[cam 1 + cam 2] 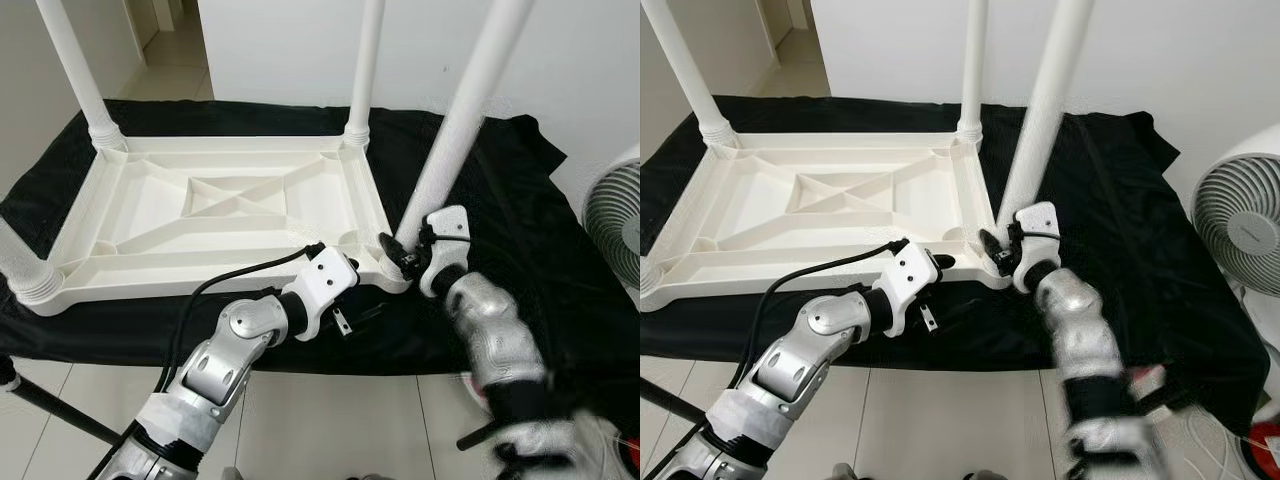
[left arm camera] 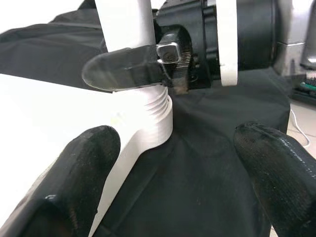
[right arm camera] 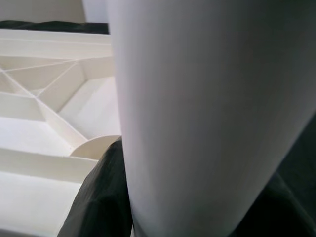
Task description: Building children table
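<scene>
Head view, lower centre: your right gripper (image 1: 398, 252) is clamping the tilted leg (image 1: 455, 130) at the upturned children's table (image 1: 215, 210) corner; cross-threading is looming. Left wrist view: your left gripper (image 2: 173, 163) is gaping open beside the socket.

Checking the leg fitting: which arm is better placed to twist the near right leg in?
Right: its tool already grips that leg at the threaded base; the left tool hovers open beside the corner.
</scene>
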Controlling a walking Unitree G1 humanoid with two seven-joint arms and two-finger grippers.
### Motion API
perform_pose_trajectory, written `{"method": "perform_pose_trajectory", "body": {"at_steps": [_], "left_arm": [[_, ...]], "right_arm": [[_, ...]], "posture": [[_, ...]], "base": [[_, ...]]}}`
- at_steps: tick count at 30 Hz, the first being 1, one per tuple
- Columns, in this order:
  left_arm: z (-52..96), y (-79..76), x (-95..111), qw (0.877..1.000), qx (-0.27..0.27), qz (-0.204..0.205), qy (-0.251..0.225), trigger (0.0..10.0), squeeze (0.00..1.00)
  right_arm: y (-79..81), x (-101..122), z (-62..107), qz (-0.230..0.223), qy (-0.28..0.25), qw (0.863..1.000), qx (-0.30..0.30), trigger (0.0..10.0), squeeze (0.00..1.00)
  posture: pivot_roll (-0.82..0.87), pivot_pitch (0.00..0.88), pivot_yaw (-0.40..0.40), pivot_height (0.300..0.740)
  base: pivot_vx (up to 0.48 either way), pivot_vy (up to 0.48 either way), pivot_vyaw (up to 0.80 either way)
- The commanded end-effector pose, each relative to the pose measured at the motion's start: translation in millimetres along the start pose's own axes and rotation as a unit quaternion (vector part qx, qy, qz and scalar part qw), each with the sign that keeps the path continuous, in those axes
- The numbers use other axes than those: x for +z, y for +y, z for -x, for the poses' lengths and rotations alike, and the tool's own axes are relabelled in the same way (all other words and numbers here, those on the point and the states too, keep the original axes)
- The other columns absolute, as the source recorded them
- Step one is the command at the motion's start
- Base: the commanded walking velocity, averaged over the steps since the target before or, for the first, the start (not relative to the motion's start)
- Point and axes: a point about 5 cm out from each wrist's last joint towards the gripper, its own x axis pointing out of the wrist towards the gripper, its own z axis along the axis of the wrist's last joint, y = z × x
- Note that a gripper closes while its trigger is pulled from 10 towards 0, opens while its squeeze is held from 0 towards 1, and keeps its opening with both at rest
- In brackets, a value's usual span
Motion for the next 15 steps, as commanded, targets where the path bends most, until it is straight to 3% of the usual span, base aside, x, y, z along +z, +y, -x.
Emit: {"method": "perform_pose_trajectory", "body": {"at_steps": [1,4,5,11,15], "left_arm": [[-1.4,4.7,-1.4,0.999,0.030,-0.009,0.007,10.0,0.00],[-1.9,4.6,-1.0,1.000,0.029,-0.010,0.006,10.0,0.00],[-3.0,4.5,-0.5,1.000,0.028,-0.010,0.005,10.0,0.00],[-5.2,3.7,0.3,1.000,0.027,-0.009,0.002,10.0,0.00],[-5.8,2.1,0.1,1.000,0.021,-0.013,0.001,10.0,0.00]], "right_arm": [[-6.3,-16.4,7.5,-0.007,0.040,0.997,-0.059,10.0,0.00],[-3.7,-16.7,9.8,-0.006,0.038,0.996,-0.080,10.0,0.00],[3.9,-17.2,15.7,-0.015,0.032,0.992,-0.123,10.0,0.00],[17.8,-18.0,19.4,-0.051,0.035,0.989,-0.137,10.0,0.00],[24.6,-13.4,19.0,-0.049,0.035,0.991,-0.122,10.0,0.00]], "posture": [[-0.12,0.050,-0.005,0.740],[-0.12,0.050,-0.005,0.740],[-0.12,0.044,-0.013,0.740],[-0.13,0.032,-0.011,0.740],[-0.12,0.025,-0.014,0.740]], "base": [[0.000,0.000,0.00],[0.000,0.000,0.00],[0.000,0.000,0.00],[0.000,0.000,0.00],[0.000,0.000,0.00]]}}
